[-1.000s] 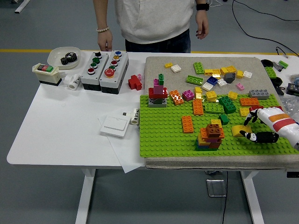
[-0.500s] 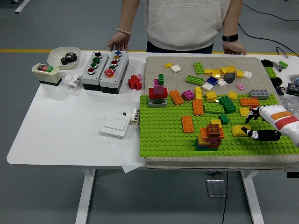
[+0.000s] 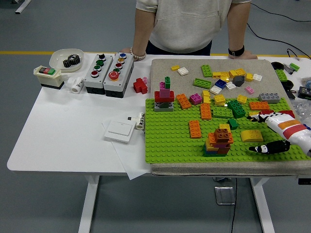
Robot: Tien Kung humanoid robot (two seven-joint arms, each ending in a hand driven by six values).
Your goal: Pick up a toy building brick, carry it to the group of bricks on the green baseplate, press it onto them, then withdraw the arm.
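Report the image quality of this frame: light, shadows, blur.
Head view: even, diffuse light, with only soft shadows under the bricks on the green baseplate; no strong glare on the white table; the right hand is sharp and shows no motion blur.

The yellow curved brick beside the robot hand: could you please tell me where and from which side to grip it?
Grip the yellow curved brick across its long front and back sides, coming from above and the right. It lies flat on the green baseplate, standing clear, with the right robot hand open next to it.
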